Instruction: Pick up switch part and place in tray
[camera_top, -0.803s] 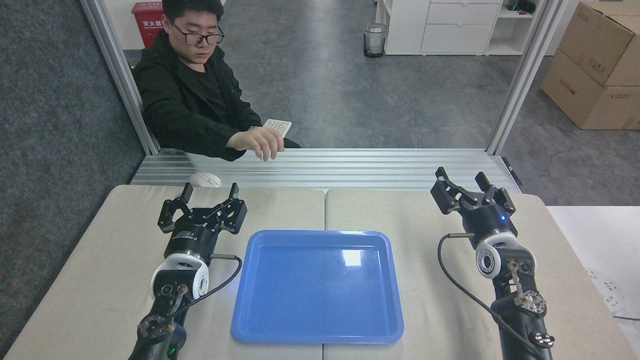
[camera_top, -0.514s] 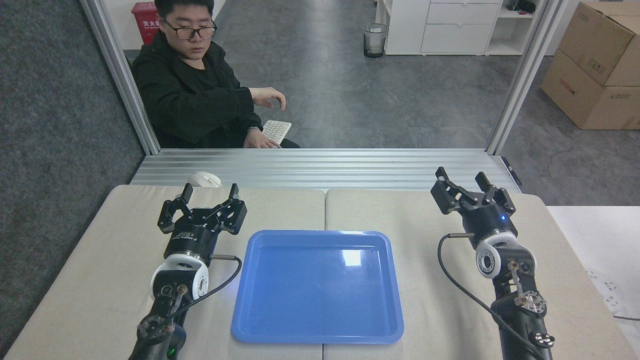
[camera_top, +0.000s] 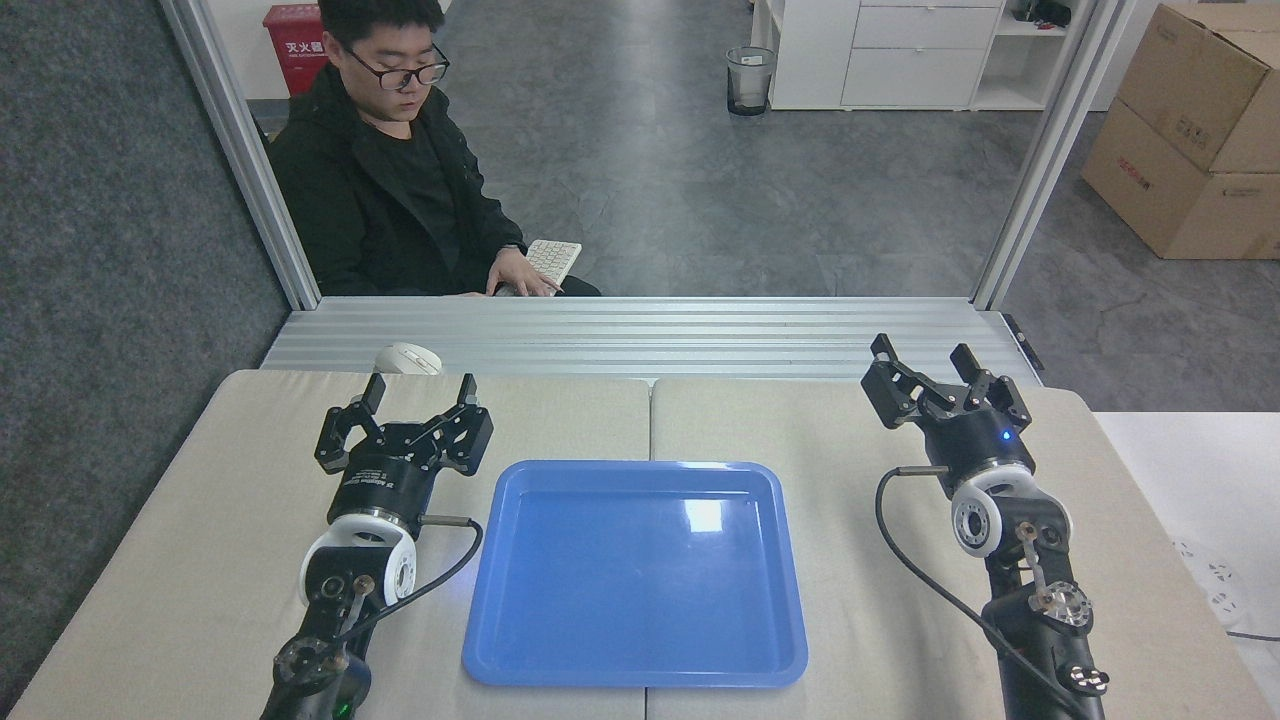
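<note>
Head view shows both arms parked over the beige tabletop (camera_top: 850, 560), with the blue tray (camera_top: 635, 575) lying empty between them at lower centre. The left end effector (camera_top: 418, 392), left of the tray's upper corner, has its two fingers spread wide with nothing between them. The right end effector (camera_top: 925, 365), at right of centre, is likewise spread and empty.

The switch part is nowhere to be seen: not on the tabletop, not in the tray, not in either end effector. The only small object near the work area is a white computer mouse (camera_top: 407, 358) on the ribbed metal ledge at upper left, just above the left end effector, and that is not the target.

What has changed is on the person's side. The person (camera_top: 385, 190) at upper left, whose hand was stretched out over the ledge a moment ago and then lifted, now has that hand (camera_top: 520, 272) resting on a white keyboard (camera_top: 553, 258). The left end effector has shifted only slightly; the right one is unchanged.

My reading is that picking cannot begin yet, since there is no part to reach for; the arms appear to be waiting for it.
</note>
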